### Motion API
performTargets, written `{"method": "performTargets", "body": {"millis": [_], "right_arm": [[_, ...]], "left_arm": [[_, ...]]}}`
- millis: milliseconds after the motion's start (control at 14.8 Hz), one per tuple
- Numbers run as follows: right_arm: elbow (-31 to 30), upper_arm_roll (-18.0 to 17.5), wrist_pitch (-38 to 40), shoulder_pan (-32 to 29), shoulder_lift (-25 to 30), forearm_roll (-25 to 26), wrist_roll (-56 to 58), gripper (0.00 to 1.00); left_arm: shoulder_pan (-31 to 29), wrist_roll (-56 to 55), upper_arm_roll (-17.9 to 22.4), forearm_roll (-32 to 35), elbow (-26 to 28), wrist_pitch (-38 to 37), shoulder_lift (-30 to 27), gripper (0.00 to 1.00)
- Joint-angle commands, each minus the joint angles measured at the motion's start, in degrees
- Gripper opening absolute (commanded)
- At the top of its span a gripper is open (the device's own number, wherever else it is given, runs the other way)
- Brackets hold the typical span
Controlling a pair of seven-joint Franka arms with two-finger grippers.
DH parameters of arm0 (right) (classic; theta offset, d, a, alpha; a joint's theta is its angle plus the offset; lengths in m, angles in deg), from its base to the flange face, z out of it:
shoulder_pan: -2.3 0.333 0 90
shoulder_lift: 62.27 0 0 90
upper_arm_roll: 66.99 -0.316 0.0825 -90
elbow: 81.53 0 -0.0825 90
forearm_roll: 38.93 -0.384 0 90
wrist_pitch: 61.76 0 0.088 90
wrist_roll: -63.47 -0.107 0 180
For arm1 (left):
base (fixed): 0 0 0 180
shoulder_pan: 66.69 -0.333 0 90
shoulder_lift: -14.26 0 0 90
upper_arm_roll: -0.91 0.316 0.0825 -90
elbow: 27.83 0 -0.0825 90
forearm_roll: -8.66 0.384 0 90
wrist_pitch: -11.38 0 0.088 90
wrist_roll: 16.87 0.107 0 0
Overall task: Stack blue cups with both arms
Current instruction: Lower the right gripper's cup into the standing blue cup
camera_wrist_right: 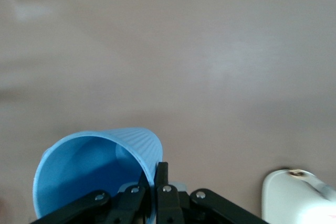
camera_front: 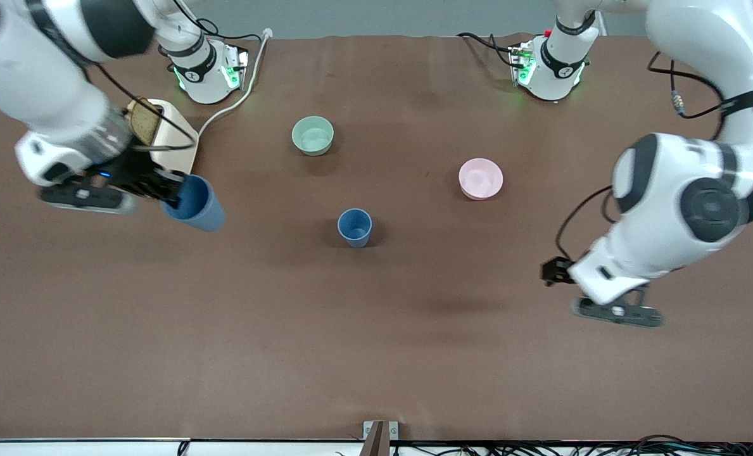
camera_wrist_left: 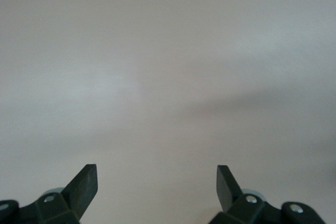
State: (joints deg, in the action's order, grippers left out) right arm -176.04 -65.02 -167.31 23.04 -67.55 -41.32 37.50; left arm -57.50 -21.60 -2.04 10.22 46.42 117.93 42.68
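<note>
The blue cups are apart: one cup [camera_front: 354,227] stands upright near the middle of the brown table [camera_front: 376,354], and the held cup [camera_front: 194,202] hangs tilted in the right gripper [camera_front: 161,185] above the table, toward the right arm's end from the standing cup. The right gripper's fingers [camera_wrist_right: 161,182] are pinched together on the held cup's rim [camera_wrist_right: 153,167], one inside the wall and one outside, and the mouth faces the wrist camera. The held cup is well apart from the standing cup.

A mint bowl [camera_front: 313,135] sits farther from the front camera than the standing cup, slightly toward the right arm's end. A pink bowl [camera_front: 480,178] sits farther from the camera than the standing cup too, toward the left arm's end. Both bowls are clear of the standing cup.

A white toaster [camera_front: 167,136] with a slice of bread [camera_front: 142,120] in its slot stands toward the right arm's end from the standing cup, farther from the camera, just beside the right gripper.

The left gripper [camera_wrist_left: 157,182] hangs over bare table, toward the left arm's end from the standing cup, with its fingers [camera_wrist_left: 86,179] spread wide and nothing between them.
</note>
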Motion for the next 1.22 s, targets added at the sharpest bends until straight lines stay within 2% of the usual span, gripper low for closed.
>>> {"method": "performTargets", "body": {"millis": [0, 135, 339, 542, 609, 880, 1151], "right_arm": [[-0.06, 0.76, -4.91, 5.95, -3.76, -0.5, -8.27, 0.01], [0.02, 0.76, -7.82, 10.52, -6.93, -0.42, -13.31, 0.01], [-0.06, 0.76, -11.5, 15.36, -11.94, -0.5, -16.64, 0.01], [-0.06, 0.76, -14.85, 18.89, -15.02, -0.5, -21.66, 0.01], [-0.06, 0.76, -15.12, 19.59, -15.9, -0.42, -21.85, 0.01], [-1.64, 0.76, -15.73, 21.53, -16.96, -0.42, -23.34, 0.02], [-2.0, 0.76, -16.96, 21.44, -18.27, -0.42, -23.34, 0.02]], "left_arm": [[-3.46, -2.92, 0.13, 1.17, 1.34, -1.08, -6.25, 1.0], [-6.37, -3.18, 0.05, 0.56, 1.43, -4.58, -8.72, 1.0], [-7.0, -4.42, 0.22, 0.81, 1.25, -8.53, -10.49, 1.0], [-1.74, -3.54, 9.33, -0.84, 1.25, -10.39, -12.33, 1.0], [-1.9, -3.62, 10.58, -2.33, 1.25, -10.74, -12.77, 1.0], [-2.95, -3.54, 10.42, -3.75, 1.25, -12.84, -16.81, 1.0], [-2.6, -1.09, 10.07, -3.66, 1.25, -15.84, -17.35, 1.0]]}}
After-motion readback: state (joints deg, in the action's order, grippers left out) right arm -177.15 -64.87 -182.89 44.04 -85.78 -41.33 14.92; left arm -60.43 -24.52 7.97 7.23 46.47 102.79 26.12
